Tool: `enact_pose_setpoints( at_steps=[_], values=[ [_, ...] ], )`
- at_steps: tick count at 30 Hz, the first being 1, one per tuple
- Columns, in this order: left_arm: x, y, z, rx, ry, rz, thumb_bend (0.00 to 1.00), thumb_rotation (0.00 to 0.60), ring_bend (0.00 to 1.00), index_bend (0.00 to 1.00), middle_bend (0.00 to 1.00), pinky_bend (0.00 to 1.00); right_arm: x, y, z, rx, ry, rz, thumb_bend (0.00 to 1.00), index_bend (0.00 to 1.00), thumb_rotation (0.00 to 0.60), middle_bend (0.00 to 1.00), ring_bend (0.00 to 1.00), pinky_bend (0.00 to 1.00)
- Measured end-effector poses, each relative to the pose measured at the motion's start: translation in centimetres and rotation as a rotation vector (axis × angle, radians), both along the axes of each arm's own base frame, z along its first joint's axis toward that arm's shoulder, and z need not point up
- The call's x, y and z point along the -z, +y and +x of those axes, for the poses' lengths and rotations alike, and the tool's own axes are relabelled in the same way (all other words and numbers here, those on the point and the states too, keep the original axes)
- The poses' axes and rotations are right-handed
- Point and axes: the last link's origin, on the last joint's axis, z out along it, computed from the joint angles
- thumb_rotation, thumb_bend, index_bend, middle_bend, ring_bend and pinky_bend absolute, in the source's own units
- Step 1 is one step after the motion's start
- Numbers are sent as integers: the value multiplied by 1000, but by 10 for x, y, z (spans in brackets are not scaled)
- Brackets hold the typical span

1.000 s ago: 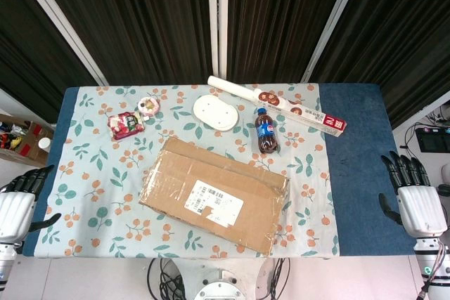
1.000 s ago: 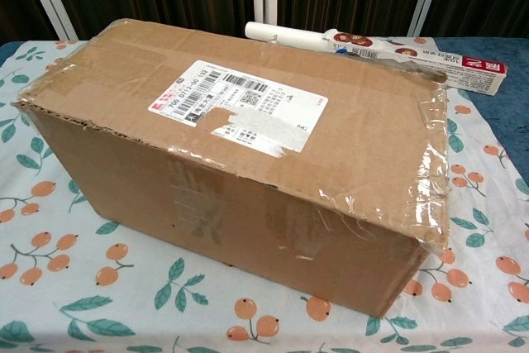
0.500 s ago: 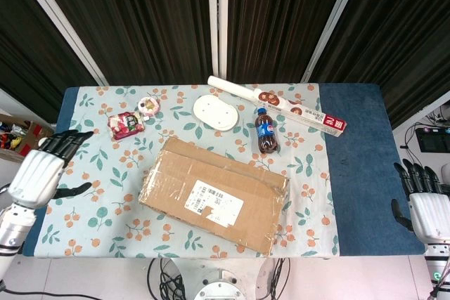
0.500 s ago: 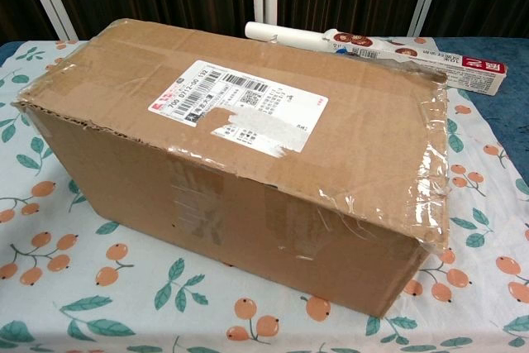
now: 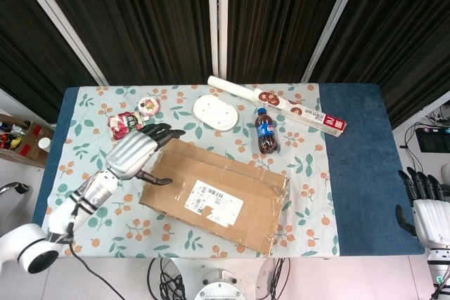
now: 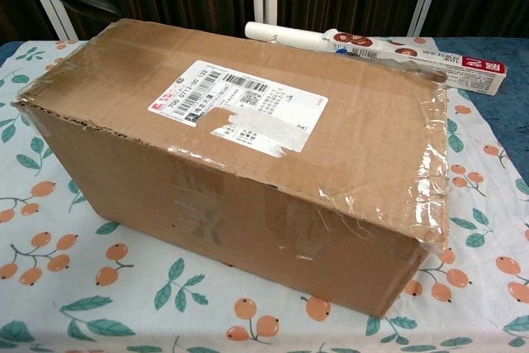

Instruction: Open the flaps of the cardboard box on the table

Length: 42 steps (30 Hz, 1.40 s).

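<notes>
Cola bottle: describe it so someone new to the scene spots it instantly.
Start at the big cardboard box mid-table. Just behind its far right corner lies the cola bottle, in front of the long red-and-white carton. It is lying on its side there: dark drink, blue cap and label.

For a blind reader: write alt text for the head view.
Seen from above, a closed, taped cardboard box lies on a floral tablecloth, with the left hand open over its left end. Behind it lie a cola bottle and a white oval plate; the right hand waits at the table's right edge.
</notes>
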Motion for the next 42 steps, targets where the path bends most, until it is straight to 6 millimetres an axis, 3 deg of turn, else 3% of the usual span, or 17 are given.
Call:
enact_pose_setpoints(
  at_steps=[9, 22, 32, 42],
  values=[
    [25, 12, 24, 30, 56, -86, 24, 179, 143, 187, 359, 210, -1, -1, -7, -5, -16, -30, 434, 0, 600, 0, 0, 0],
    [41, 13, 28, 26, 123, -142, 19, 168, 142, 194, 437, 209, -2, -1, -14, 3, -27, -47, 435, 0, 600, 0, 0, 0],
    [33, 7, 34, 44, 109, -136, 19, 163, 144, 200, 551, 209, -3, -3, -14, 6, -29, -51, 434, 0, 600, 0, 0, 0],
    [-6, -12, 41, 42, 12, -129, 17, 140, 195, 182, 652, 209, -7, -3, -9, -30, -29, -67, 415, 0, 600, 0, 0, 0]
  ],
)
